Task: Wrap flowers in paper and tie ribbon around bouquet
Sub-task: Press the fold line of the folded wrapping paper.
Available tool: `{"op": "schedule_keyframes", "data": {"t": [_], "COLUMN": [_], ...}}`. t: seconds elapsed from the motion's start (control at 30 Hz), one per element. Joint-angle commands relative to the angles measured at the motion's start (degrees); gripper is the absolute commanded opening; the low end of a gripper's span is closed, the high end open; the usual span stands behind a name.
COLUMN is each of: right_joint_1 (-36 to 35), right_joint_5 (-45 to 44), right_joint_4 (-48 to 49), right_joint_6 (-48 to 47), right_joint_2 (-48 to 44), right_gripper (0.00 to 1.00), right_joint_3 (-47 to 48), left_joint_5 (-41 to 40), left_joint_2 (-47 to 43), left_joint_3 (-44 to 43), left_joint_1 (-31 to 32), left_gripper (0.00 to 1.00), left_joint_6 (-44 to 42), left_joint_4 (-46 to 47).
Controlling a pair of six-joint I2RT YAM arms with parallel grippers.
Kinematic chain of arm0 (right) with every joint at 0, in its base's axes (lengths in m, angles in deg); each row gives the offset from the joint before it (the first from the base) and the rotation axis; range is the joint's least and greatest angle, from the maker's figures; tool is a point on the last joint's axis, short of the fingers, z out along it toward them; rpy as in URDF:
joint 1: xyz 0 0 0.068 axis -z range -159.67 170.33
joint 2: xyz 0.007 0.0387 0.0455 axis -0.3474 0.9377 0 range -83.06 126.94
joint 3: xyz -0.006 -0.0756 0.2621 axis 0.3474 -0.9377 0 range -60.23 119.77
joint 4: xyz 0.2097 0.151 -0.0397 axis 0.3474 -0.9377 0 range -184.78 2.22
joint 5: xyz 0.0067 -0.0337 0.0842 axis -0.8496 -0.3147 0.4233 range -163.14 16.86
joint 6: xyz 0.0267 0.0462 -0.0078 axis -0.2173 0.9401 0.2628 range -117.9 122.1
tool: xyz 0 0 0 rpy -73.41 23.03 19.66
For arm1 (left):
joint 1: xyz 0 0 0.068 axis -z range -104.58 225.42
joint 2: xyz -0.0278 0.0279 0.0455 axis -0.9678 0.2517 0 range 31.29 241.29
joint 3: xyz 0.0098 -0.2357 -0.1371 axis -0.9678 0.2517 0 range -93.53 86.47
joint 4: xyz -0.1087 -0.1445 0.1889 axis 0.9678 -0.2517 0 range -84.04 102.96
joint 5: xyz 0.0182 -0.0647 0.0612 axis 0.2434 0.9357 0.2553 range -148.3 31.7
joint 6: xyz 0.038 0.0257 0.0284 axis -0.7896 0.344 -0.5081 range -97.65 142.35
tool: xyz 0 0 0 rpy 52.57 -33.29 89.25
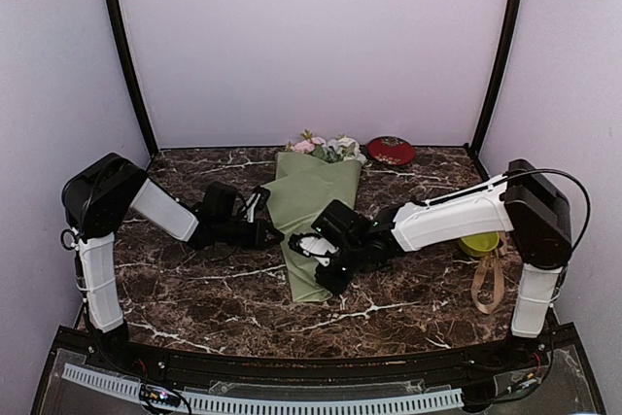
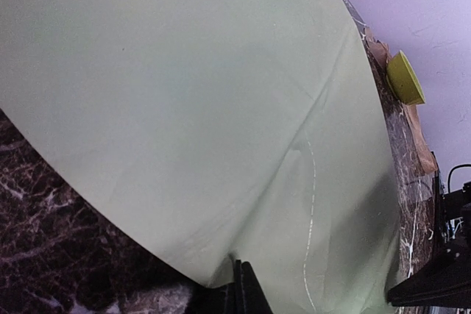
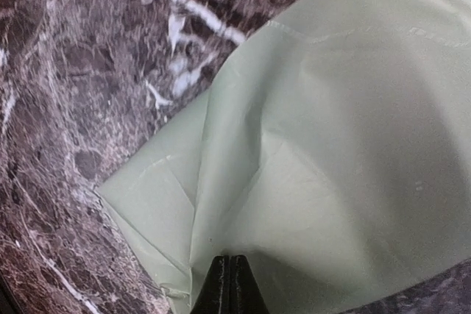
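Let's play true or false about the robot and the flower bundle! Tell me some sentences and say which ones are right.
1. The sage-green paper cone bouquet lies on the dark marble table. True.
2. The pink and white blooms poke out at the end nearest the arms' bases. False: they show at the far end, by the back wall.
3. The shiny tan ribbon is tied around the cone. False: it lies on the table at the right, apart from the cone.
4. The left gripper and the right gripper are both shut. True.
5. A round red dish sits next to the blooms. True.
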Motion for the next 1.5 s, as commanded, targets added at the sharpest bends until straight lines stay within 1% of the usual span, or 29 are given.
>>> {"op": "schedule_keyframes", "data": {"t": [0.0, 0.2, 0.3, 0.4, 0.47, 0.57, 0.67, 0.8, 0.93, 1.0, 1.03, 1.2, 1.3, 1.37, 1.47], "right_joint_1": [-1.7, -2.4, -2.6, -1.9, 0.5, 5.9, 9.3, 10.6, 13.8, 15.7, 16.3, 16.8, 17.9, 18.7, 19.1], "right_joint_5": [3.6, 5.2, 5.1, 6.4, 8.8, 16.5, 23.5, 25.7, 26.3, 25.9, 25.1, 20.6, 20.0, 19.5, 19.7], "right_joint_4": [-0.9, -4.9, -9.4, -10.6, -9.1, -4.1, 1.4, 3.7, 4.7, 5.0, 4.9, 1.6, 0.6, -0.4, -1.8], "right_joint_6": [-0.7, 0.1, -0.2, -0.1, 0.6, 2.5, 3.9, 4.6, 6.4, 7.2, 7.4, 7.8, 8.7, 8.8, 8.1], "right_joint_2": [2.0, -2.4, -4.6, -8.6, -11.0, -11.5, -8.0, -1.9, 2.9, 3.6, 3.5, 1.7, -2.0, -5.0, -5.9], "right_gripper": [0.0, 0.0, 0.0, 0.0, 0.0, 0.0, 0.0, 0.0, 0.0, 0.0, 0.0, 0.0, 0.0, 0.0, 0.0], "right_joint_3": [-1.8, -8.4, -9.9, -10.7, -10.3, -8.6, -5.5, -1.0, -0.5, -1.7, -3.9, -8.9, -11.5, -11.4, -7.3], "left_joint_5": [-0.7, -1.1, -1.3, -1.6, -1.6, -1.6, -1.6, -1.7, -1.3, -1.0, -0.9, -0.5, -0.3, -0.1, 0.3], "left_joint_2": [0.6, 0.7, 0.7, 0.7, 0.7, 0.7, 0.7, 0.6, 0.6, 0.6, 0.6, 0.7, 0.6, 0.6, 0.7], "left_joint_3": [0.1, -0.3, -0.7, -0.9, -1.0, -1.0, -1.1, -1.0, -1.3, -1.4, -1.5, -2.2, -2.4, -2.4, -2.4], "left_joint_1": [-0.3, -0.4, -0.4, -0.4, -0.4, -0.4, -0.4, -0.4, -0.4, -0.4, -0.4, -0.4, -0.4, -0.4, -0.4], "left_gripper": [0.0, 0.0, 0.0, 0.0, 0.0, 0.0, 0.0, 0.0, 0.0, 0.0, 0.0, 0.0, 0.0, 0.0, 0.0], "left_joint_6": [-1.3, -2.2, -2.6, -3.0, -3.2, -3.2, -3.3, -3.5, -3.9, -4.1, -4.2, -5.1, -5.7, -6.0, -6.0], "left_joint_4": [-3.4, -4.3, -4.9, -5.4, -5.7, -5.8, -6.0, -6.1, -6.5, -6.8, -6.8, -7.8, -8.5, -8.7, -8.8]}}
